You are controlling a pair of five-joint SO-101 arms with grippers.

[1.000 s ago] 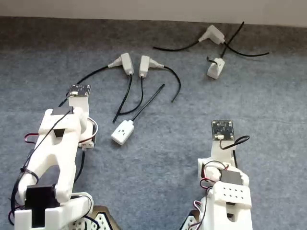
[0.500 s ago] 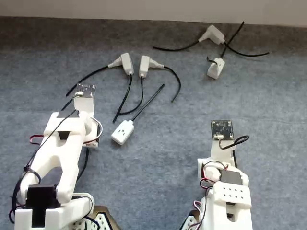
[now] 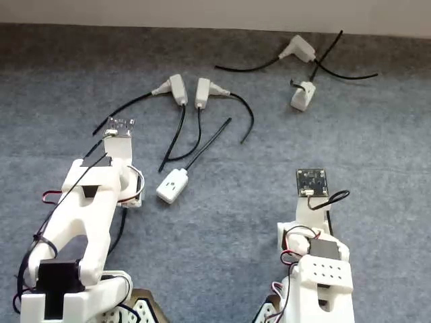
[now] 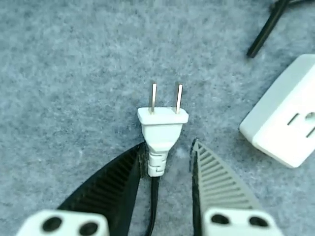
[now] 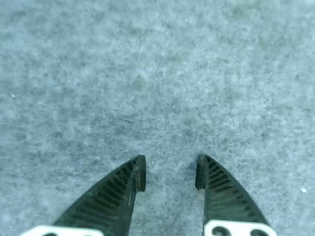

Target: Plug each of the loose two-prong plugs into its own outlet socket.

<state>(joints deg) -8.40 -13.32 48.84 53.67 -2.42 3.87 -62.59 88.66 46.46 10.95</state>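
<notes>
Jaws of the left gripper [image 4: 168, 146] stand open astride the cable end of a two-prong plug [image 4: 160, 129] lying flat on the grey carpet [image 4: 74, 73]; the dark finger seems to touch its neck, the pale one stands just clear (no grip yet, I judge). Its long axis runs straight out from the jaws, prongs leading. The white outlet socket [image 4: 283, 125] lies near, off that line toward the right arm. The right gripper [image 5: 170, 172], open and empty over bare carpet, is well apart from both

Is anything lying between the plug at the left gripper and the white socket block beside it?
Nothing visible: only bare carpet lies between the plug and the socket block; a black cable end lies farther off.
</notes>
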